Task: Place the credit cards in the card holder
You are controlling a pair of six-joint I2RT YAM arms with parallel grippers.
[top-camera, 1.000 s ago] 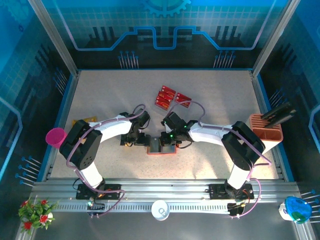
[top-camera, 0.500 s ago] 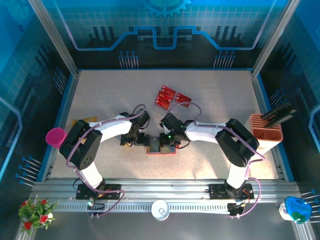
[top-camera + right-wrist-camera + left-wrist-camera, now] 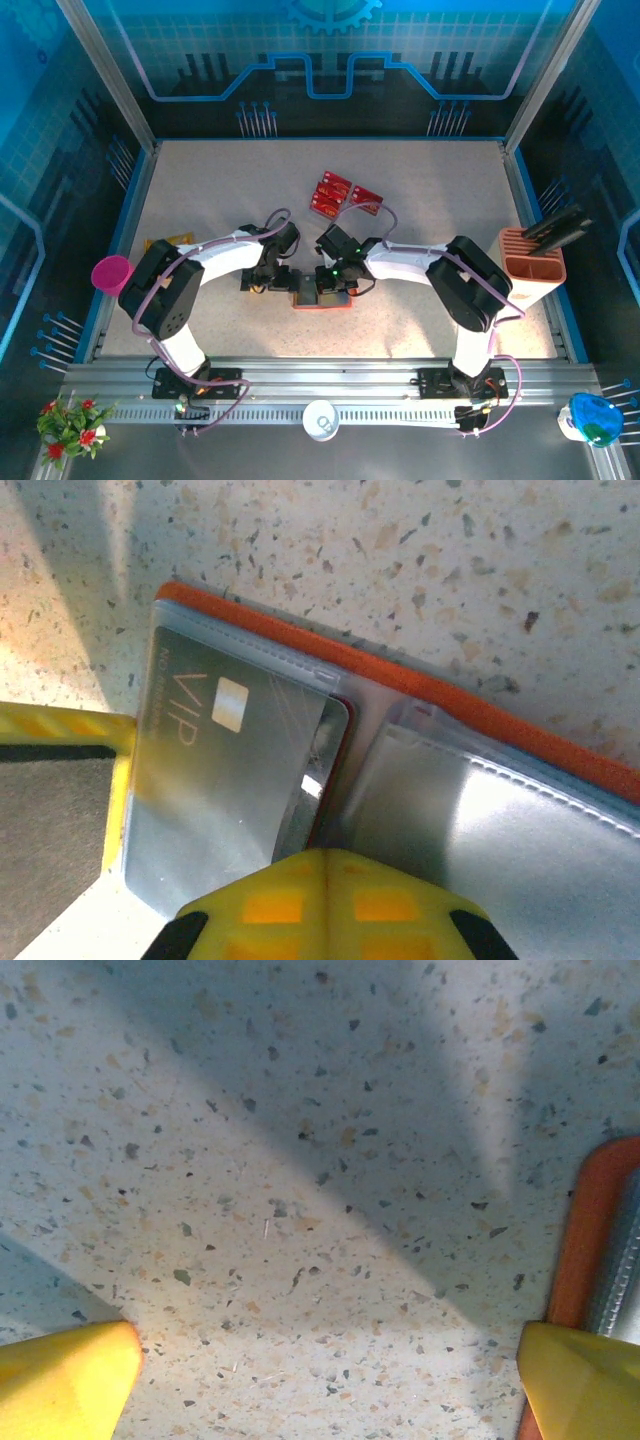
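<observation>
**Right end effector** (image 3: 325, 865) is clenched: the two yellow tips are pressed together with no gap and nothing visible between them. It sits over the card holder (image 3: 420, 680), which lies open and flat on the worktop (image 3: 560, 550). Just ahead and to the left of the tips, a grey card printed "VIP" (image 3: 215, 770) lies inside a clear pocket of the holder. Its near corner is touching or just short of the tips; I cannot tell which. To the right of the tips is a second clear pocket (image 3: 480, 830).

**Left end effector** (image 3: 320, 1385) is released, with its jaws spread wide and only speckled worktop between them. The orange rim of the card holder (image 3: 590, 1230) runs just beside my right-hand fingertip (image 3: 580, 1385).

**Change since one second ago, top view:** my right arm has swung leftward. Its elbow has moved in toward the centre, and the right end effector (image 3: 324, 288) has shifted slightly left over the card holder (image 3: 342, 301). The left end effector (image 3: 271, 282) has not moved. The red credit cards (image 3: 338, 196) lie beyond my right end effector, well apart from it, in the same place as before.
</observation>
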